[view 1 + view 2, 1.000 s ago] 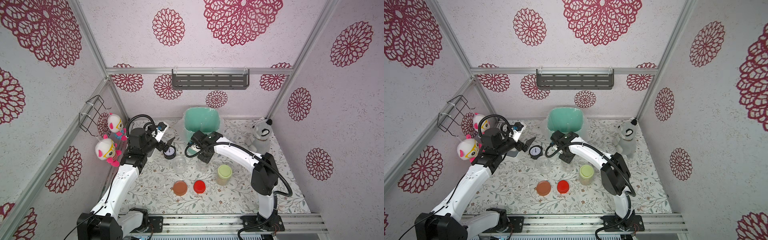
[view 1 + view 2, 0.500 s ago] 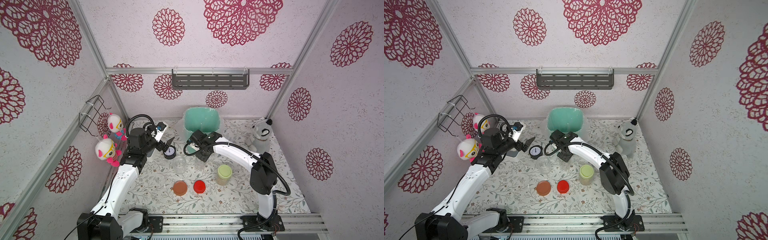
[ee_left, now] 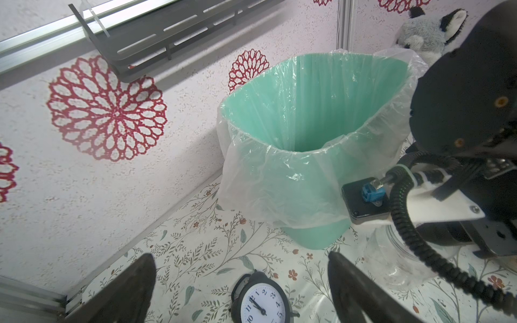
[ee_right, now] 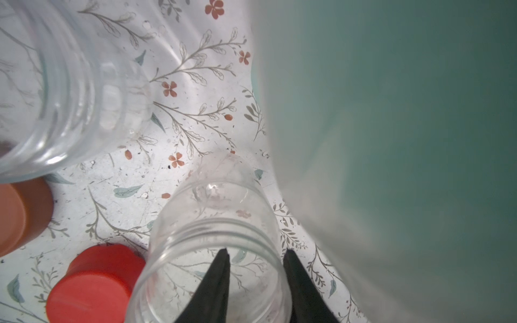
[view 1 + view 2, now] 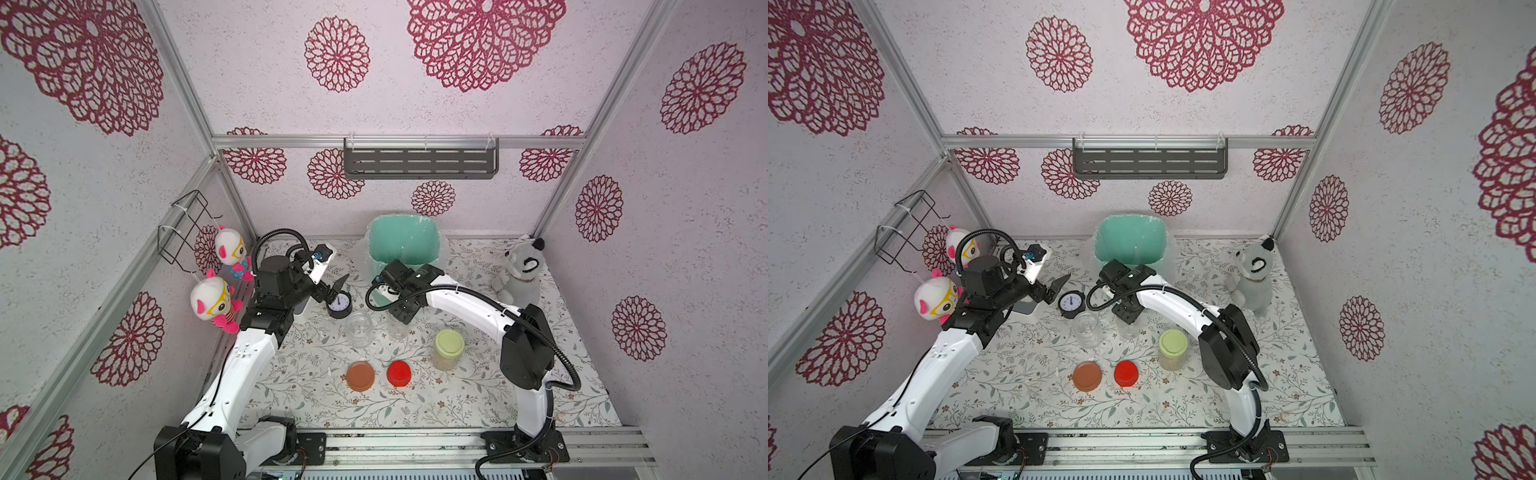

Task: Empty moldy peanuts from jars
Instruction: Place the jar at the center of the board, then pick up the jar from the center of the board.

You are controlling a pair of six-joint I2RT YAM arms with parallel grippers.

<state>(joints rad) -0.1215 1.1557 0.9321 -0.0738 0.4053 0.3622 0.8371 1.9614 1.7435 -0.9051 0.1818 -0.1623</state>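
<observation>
Right wrist view: black right pincer (image 4: 256,251) a little open, fingers apart, one inside and one outside the rim of an empty clear cylindrical plastic jar (image 4: 223,201) standing on the floral surface (image 4: 195,117). In both top views: second empty clear jar (image 5: 359,328) at 9 o'clock of it; third clear jar with pale green screw lid (image 5: 449,347) at 4 o'clock, tan peanuts (image 5: 445,365) inside. Round brown-orange lid (image 5: 360,375) and round red lid (image 5: 399,372) lying at 6 o'clock. Teal bin with clear plastic liner (image 5: 403,241) at 12 o'clock. Left pincer (image 3: 240,258) wide open, holding nothing, close to small black round alarm clock (image 3: 260,302).
</observation>
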